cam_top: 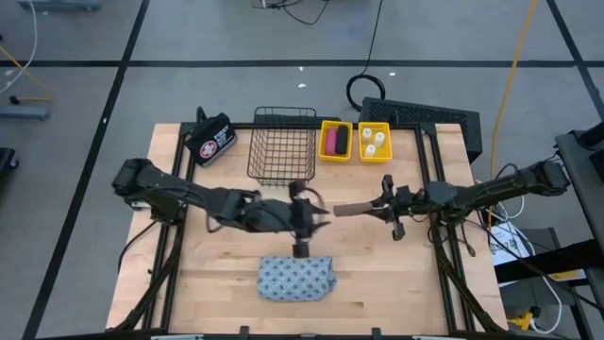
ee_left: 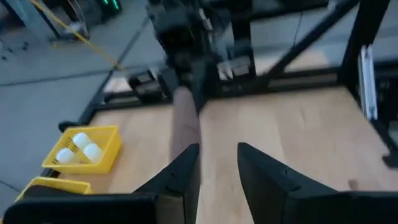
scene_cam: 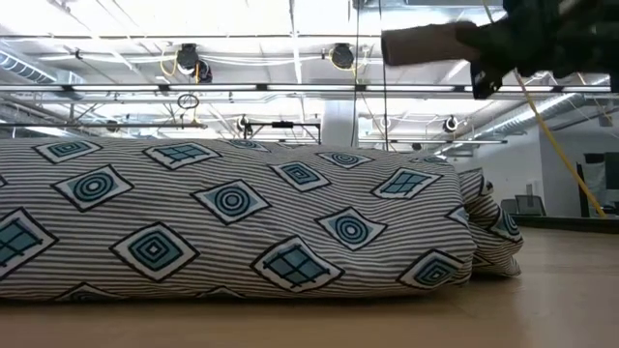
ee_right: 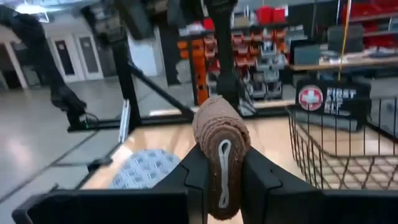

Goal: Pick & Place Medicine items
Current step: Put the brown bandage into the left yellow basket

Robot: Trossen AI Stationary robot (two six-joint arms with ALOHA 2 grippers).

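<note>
Far left on the bench, black first-aid bag with round red-and-white emblem [cam_top: 209,140]; beside it, empty black wire basket [cam_top: 283,144]. Next, yellow bin holding pink roll [cam_top: 334,140], then yellow bin with three small white bottles [cam_top: 374,142]. Mid-bench, left gripper [cam_top: 319,212] with fingers parted a little, holding nothing; brown bar just past its tips. Below it, blue-grey patterned soft pouch [cam_top: 297,278], filling the low view, where the bins and basket are hidden. Right of centre, right gripper [cam_top: 379,206] clamped on brown woven bar [ee_right: 220,142]; weave visible only from right wrist. Small black handled piece not made out.
</note>
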